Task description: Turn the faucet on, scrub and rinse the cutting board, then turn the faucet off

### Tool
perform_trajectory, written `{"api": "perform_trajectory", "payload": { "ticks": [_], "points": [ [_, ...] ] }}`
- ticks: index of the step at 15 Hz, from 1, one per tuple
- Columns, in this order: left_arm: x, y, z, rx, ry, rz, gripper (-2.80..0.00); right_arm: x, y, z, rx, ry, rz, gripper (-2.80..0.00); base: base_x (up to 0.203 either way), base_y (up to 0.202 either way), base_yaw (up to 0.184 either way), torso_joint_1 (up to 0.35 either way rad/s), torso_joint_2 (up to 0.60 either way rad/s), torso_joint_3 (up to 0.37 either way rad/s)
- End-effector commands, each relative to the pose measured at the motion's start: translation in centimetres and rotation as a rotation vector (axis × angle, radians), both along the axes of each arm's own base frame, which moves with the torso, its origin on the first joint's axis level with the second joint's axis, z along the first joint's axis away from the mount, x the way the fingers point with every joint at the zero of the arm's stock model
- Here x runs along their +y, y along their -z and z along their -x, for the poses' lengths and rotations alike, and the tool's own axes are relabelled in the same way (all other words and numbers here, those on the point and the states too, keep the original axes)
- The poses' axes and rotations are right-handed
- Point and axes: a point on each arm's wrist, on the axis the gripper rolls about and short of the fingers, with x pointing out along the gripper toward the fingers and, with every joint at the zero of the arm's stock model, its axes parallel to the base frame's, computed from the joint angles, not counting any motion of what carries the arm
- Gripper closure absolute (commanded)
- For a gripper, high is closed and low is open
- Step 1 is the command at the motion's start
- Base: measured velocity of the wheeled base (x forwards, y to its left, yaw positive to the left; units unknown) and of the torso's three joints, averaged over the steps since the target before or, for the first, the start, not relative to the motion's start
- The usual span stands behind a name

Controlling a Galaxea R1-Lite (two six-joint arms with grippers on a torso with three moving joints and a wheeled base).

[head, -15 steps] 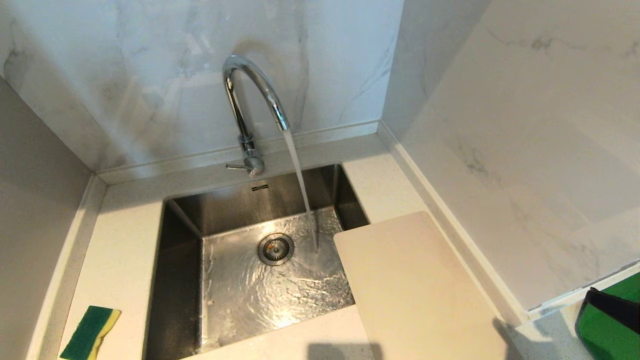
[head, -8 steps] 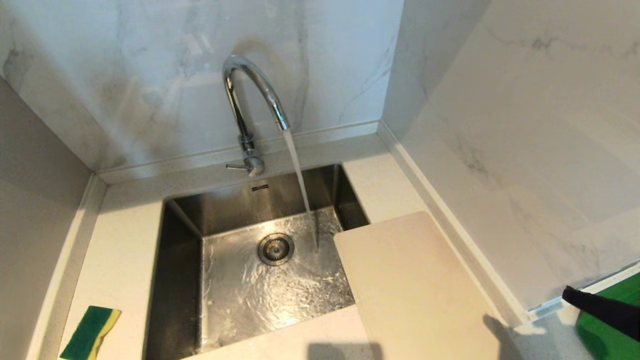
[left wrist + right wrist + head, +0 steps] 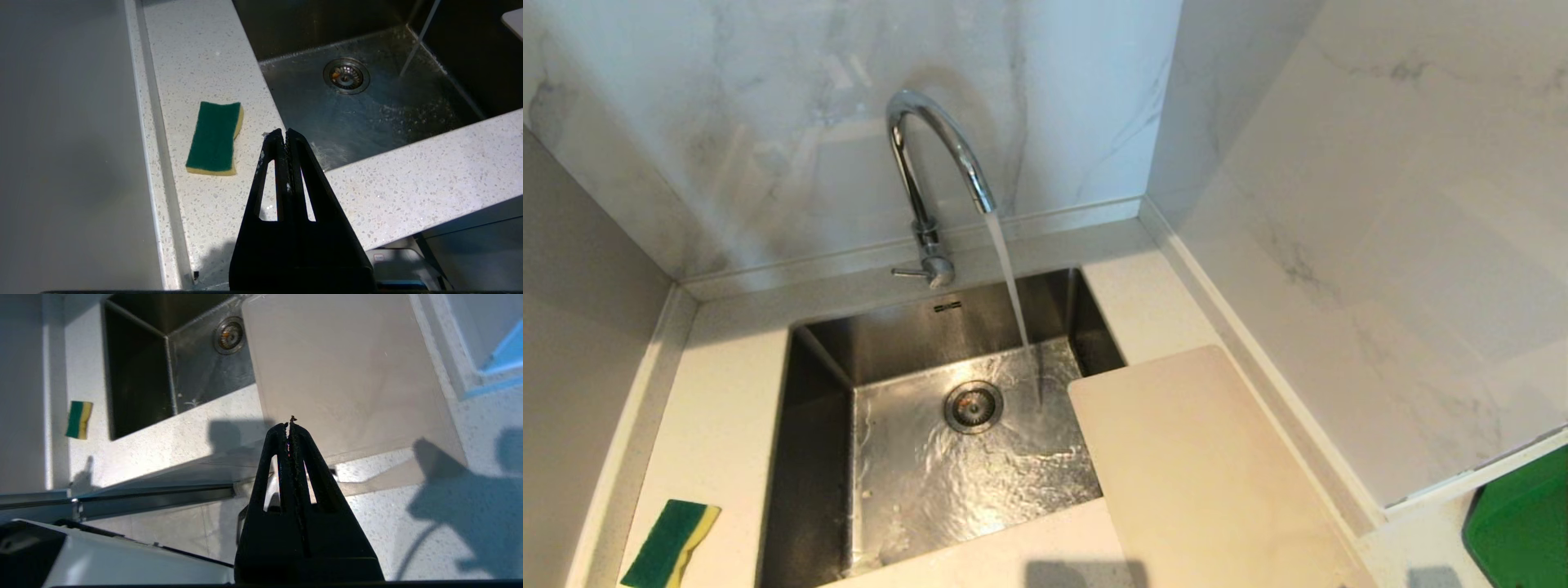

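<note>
1. Sink point(image 3: 827, 425), steel, sunk in speckled counter point(image 3: 719, 408): water running across the floor toward the drain point(image 3: 973, 406). Risk: splash over the near rim once anything flat meets the stream.
2. Cutting board point(image 3: 1201, 474), cream, lying flat on the counter to the right of the basin, its far-left corner overhanging the basin edge, just beside the falling water but dry-looking. Risk: a nudge at that overhang tips or slides it into the basin; flat on stone with no raised edge showing, likely hard to pinch from above.
3. Faucet point(image 3: 931, 155), chrome gooseneck at the back rim, side lever at the base, stream landing just right of the drain. Risk: board held too low or too flat deflects water onto counter and wall.
4. Right gripper point(image 3: 291, 428), above the board's near edge, fingers pressed together, nothing between them (absent from the head view). Risk: descending like this only pushes the board.
5. Left gripper point(image 3: 285, 136), over the counter's front edge, fingers pressed together, empty.
6. Sponge point(image 3: 214, 139), green over yellow, left of the basin, near the left gripper, untouched. Risk: soft and light, apt to skid toward the wall under a closed tip.
</note>
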Motion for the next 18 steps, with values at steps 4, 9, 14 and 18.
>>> {"api": "perform_trajectory", "payload": {
  "ticks": [4, 9, 14, 18],
  "points": [
    [0.0, 0.0, 0.0, 0.001, -0.001, 0.0, 0.0, 0.1, 6.9, 2.2, -0.02, 0.029, 0.087, 0.0, 0.0, 0.0, 0.0, 0.0, 0.0, 0.0],
    [0.0, 0.0, 0.0, 0.001, -0.001, 0.0, 0.0, -0.4, 11.2, 0.3, -0.11, 0.131, 0.285, 0.0, 0.0, 0.0, 0.0, 0.0, 0.0, 0.0],
    [0.0, 0.0, 0.0, 0.003, 0.0, 0.0, 0.0, -0.5, 11.4, 0.0, -0.185, 0.145, 0.296, 0.0, 0.0, 0.0, 0.0, 0.0, 0.0, 0.0],
    [0.0, 0.0, 0.0, 0.003, 0.001, -0.002, 0.0, -0.5, 11.4, 0.0, -0.187, 0.105, 0.294, 0.0, 0.0, 0.0, 0.0, 0.0, 0.0, 0.0]
  ]
}}
